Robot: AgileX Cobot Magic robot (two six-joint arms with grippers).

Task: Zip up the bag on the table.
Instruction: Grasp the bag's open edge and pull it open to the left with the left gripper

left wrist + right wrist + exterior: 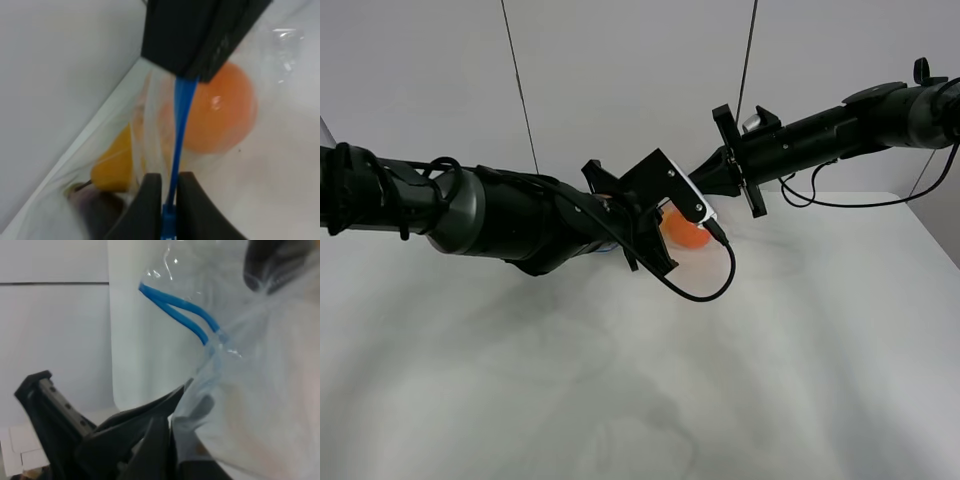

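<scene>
The clear bag (pixel 150 115) lies on the white table (pixel 720 380), near its far edge. It shows an orange (pixel 220 115), a yellow pear (pixel 115 165) and a dark eggplant (pixel 95 205). My left gripper (pixel 170 180) is shut on the blue zipper strip (pixel 180 125). My right gripper (pixel 170 425) is shut on the bag's plastic by the strip's other end, where the two blue strands (pixel 175 310) stand apart. In the high view only the orange (pixel 685 232) shows between the two wrists; both sets of fingertips are hidden there.
A black cable (pixel 705 285) loops down from the left wrist. Two thin cords (pixel 520 80) hang in front of the grey back wall. The table's right edge (pixel 932 230) is near the right arm.
</scene>
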